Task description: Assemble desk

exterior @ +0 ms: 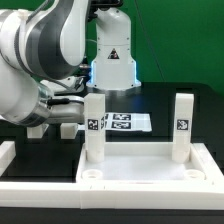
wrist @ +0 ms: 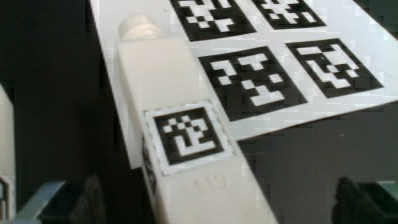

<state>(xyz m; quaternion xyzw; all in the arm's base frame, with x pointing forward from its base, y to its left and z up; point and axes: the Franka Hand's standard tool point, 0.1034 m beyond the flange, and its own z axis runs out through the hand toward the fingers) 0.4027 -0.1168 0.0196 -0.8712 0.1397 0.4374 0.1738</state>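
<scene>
The white desk top [exterior: 150, 172], a tray with a raised rim, lies at the front of the exterior view. Two white legs stand upright in its far corners, one on the exterior view's left [exterior: 94, 125] and one on the right [exterior: 183, 123], each with a tag. In the wrist view a third white leg [wrist: 175, 120] lies on the dark table with its tag facing up. My gripper [wrist: 214, 205] is open, one dark finger [wrist: 63, 200] on each side of this leg with gaps. In the exterior view the gripper [exterior: 60, 118] is low over the table, behind the left leg.
The marker board [exterior: 122, 122] lies flat behind the desk top and shows beside the lying leg in the wrist view [wrist: 276, 60]. The arm's white base [exterior: 112, 60] stands at the back. A white raised border [exterior: 12, 160] runs along the exterior view's left.
</scene>
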